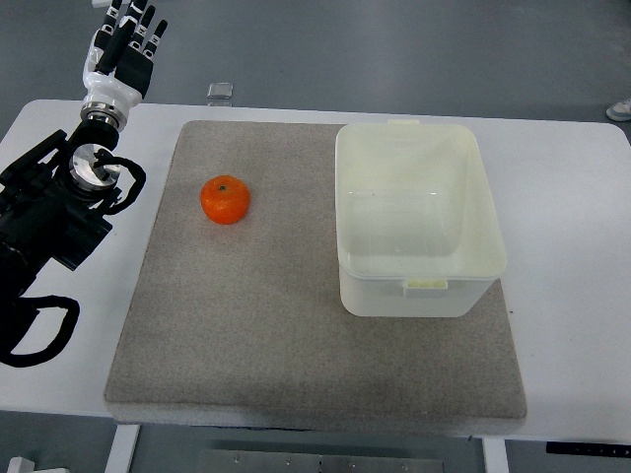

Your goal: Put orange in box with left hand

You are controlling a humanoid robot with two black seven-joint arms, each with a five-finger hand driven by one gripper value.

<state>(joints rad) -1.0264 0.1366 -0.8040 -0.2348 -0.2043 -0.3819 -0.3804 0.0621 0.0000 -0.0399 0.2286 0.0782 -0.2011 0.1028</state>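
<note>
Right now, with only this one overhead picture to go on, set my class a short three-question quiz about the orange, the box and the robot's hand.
1. True or false: the orange already lies inside the box.
2. What does the orange rest on? A) the bare table B) the grey mat C) the box lid
3. Fill in: the left hand is at the picture's top ____ corner, holding nothing.

Key
1. False: it sits left of the box, apart from it.
2. B: the grey mat.
3. Left; its fingers are relaxed, well away from the orange.
</note>
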